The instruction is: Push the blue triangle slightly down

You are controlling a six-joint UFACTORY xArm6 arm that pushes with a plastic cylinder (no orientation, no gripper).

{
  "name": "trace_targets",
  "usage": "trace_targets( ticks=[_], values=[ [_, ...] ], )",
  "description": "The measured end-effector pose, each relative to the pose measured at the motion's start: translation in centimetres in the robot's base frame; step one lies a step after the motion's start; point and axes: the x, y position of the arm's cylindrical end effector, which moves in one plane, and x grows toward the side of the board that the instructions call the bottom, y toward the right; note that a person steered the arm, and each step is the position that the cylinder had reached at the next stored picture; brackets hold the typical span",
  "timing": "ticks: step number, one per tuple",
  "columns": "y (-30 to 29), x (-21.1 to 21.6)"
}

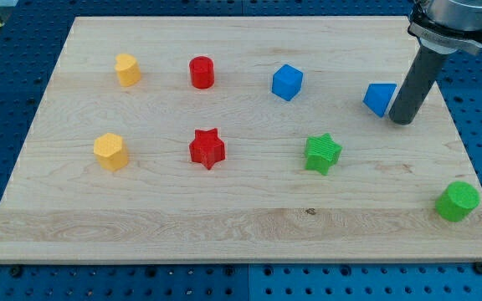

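Observation:
The blue triangle (380,99) lies on the wooden board (249,226) at the view's upper right. My tip (402,121) rests on the board just to the right of the triangle and slightly below it, close to or touching its right edge. The dark rod rises from there toward the view's top right corner.
A blue cube (287,82) sits left of the triangle. A green star (322,154) lies below and left of it, a green cylinder (458,201) near the board's lower right corner. A red cylinder (202,72), red star (207,148) and two yellow blocks (127,69) (110,151) are on the left.

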Motion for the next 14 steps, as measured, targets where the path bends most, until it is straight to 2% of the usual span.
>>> trace_targets(
  ticks=[1, 2, 3, 5, 6, 7, 8, 10, 12, 13, 14],
  values=[
    [2.3, -0.5],
    [5.3, -6.7],
    [5.3, -9.8],
    [-4.2, -9.8],
    [-6.2, -9.8],
    [-5.2, -10.3],
    [-3.2, -8.2],
    [-2.9, -5.7],
    [-2.6, 0.3],
    [-2.6, 1.3],
    [-1.9, 4.5]
  ],
)
